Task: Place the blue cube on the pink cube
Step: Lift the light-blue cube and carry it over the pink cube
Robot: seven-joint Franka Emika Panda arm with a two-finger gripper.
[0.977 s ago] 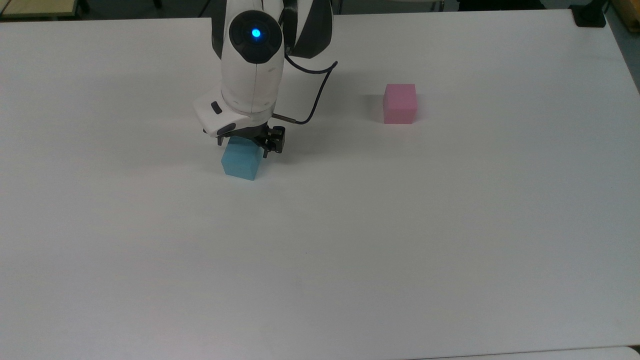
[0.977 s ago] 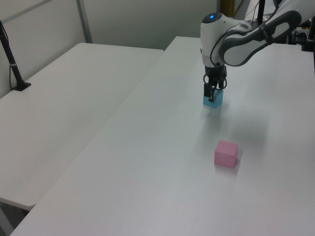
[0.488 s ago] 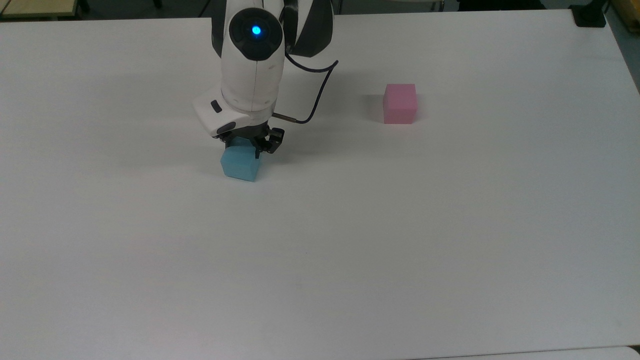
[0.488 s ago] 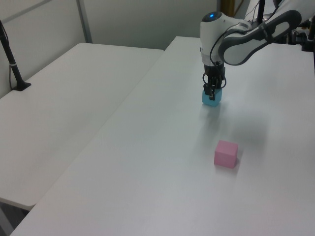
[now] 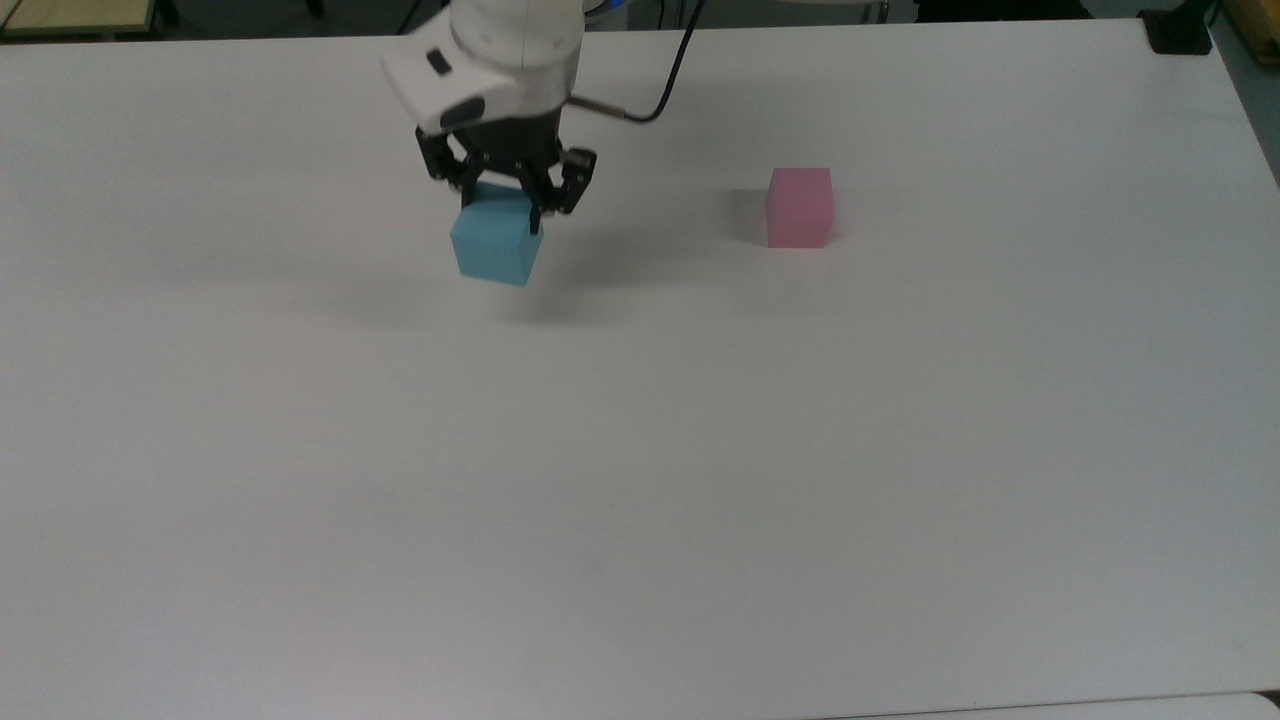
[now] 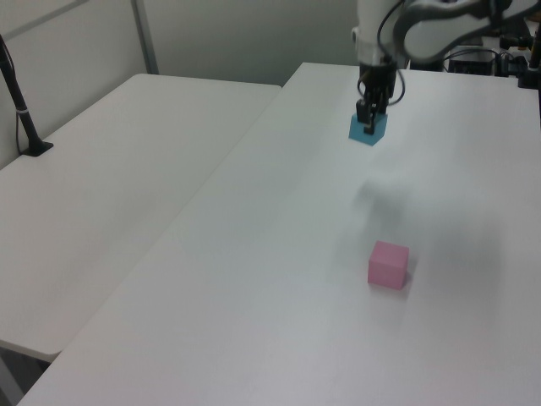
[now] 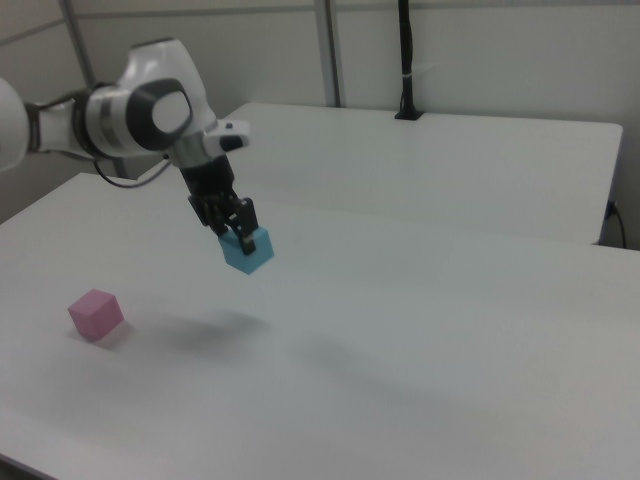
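Fingers of the gripper [image 5: 503,215] clamp the blue cube [image 5: 495,246], holding it in the air above the white table [image 5: 640,450]. Well apart, toward the top view's right, the pink cube [image 5: 799,207] sits on the table.

blue cube [image 5: 495,247] now lifted off table [image 5: 640,500], fingers [image 5: 535,218] gripping

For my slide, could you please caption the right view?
Gripper holds the blue cube lifted above the table; pink cube waits.
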